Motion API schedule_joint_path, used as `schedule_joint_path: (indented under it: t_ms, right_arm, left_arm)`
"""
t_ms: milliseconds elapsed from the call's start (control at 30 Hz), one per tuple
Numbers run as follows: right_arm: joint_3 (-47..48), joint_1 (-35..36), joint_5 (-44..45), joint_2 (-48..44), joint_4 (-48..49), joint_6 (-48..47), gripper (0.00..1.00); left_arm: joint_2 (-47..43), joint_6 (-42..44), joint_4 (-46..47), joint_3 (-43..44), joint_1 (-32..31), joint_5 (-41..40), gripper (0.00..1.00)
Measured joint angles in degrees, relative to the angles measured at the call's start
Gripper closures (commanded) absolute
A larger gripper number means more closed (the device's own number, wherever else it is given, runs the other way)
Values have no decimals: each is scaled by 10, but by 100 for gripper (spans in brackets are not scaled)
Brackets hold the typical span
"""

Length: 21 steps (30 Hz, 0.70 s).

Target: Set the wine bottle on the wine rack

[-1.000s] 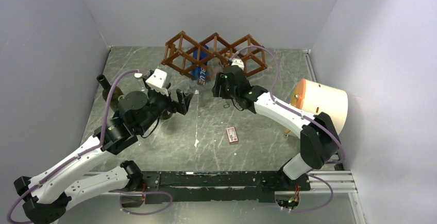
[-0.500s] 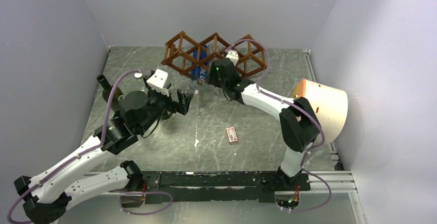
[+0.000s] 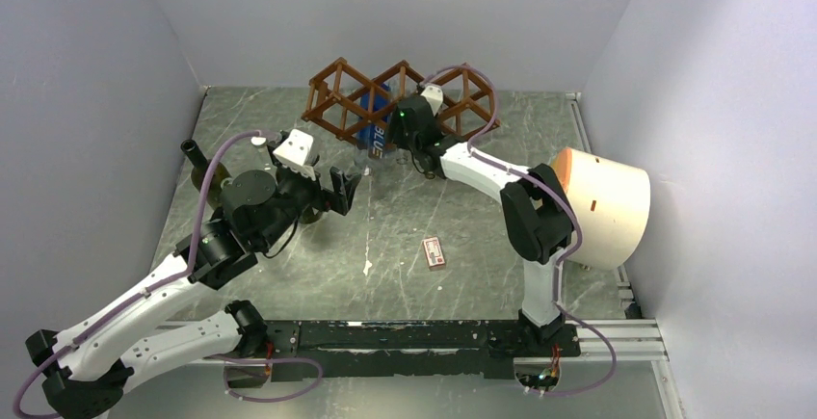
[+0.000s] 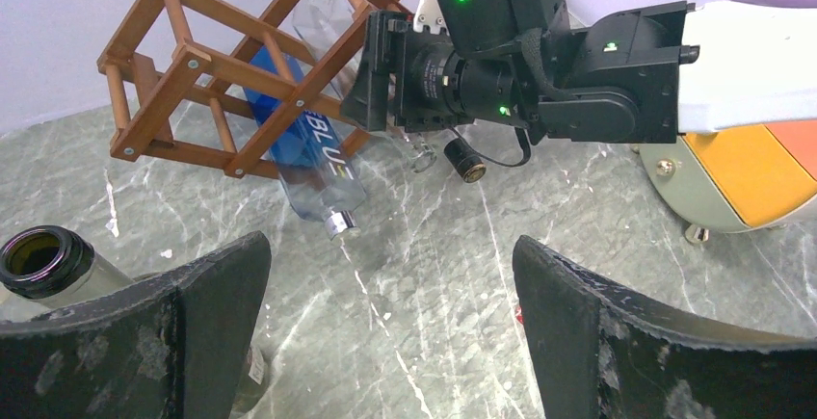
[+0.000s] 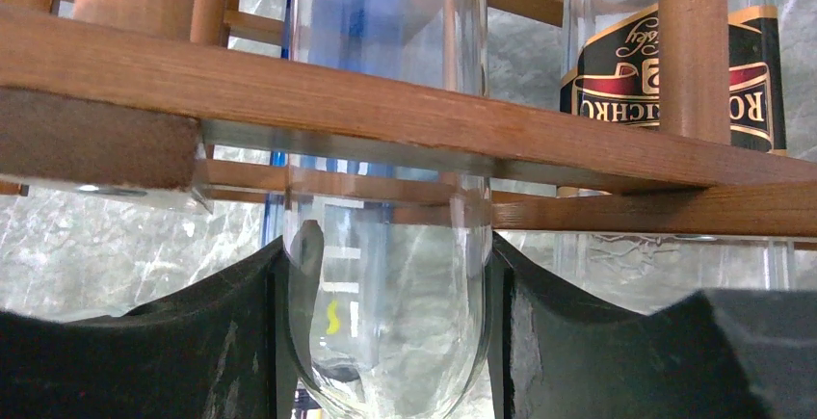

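Observation:
The wine rack (image 3: 337, 101) is a reddish-brown lattice at the back of the table, also in the left wrist view (image 4: 193, 63) and close up in the right wrist view (image 5: 385, 111). My right gripper (image 3: 393, 128) (image 5: 385, 246) is at the rack's front, shut on a clear glass bottle (image 5: 385, 323) (image 4: 323, 19) that passes through a cell. A blue bottle (image 3: 376, 135) (image 4: 308, 159) lies in the neighbouring cell, and a black-labelled bottle (image 5: 612, 91) lies to the right. My left gripper (image 3: 345, 188) (image 4: 390, 255) is open and empty above the table.
A dark green bottle (image 3: 197, 159) (image 4: 43, 255) stands by the left arm. A cream and orange drum-shaped object (image 3: 597, 202) (image 4: 742, 178) sits at the right. A small red box (image 3: 434, 251) lies mid-table. Walls close in on three sides.
My right gripper has moved forward to the rack with the clear bottle, bringing it further into the cell. The left arm has not moved.

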Motion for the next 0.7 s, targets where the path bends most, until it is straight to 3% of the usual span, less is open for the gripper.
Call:
schedule_joint_path:
  t_ms: [133,367,533,700]
  right_arm:
    - [17,0,1,10,-16,5,62]
    - [50,-3,12,35,-24,9,52]
    - [51,-4,14,39,-15,9,27]
    - [19,-4,9,25,25,-2,15]
  left_arm:
    - [1,0,0,0,0,0,1]
    - [2,2,0,0,0,-1,1]
    - [2,4,0,0,0,-2,1]
    - [2,4,0,0,0,-2,1]
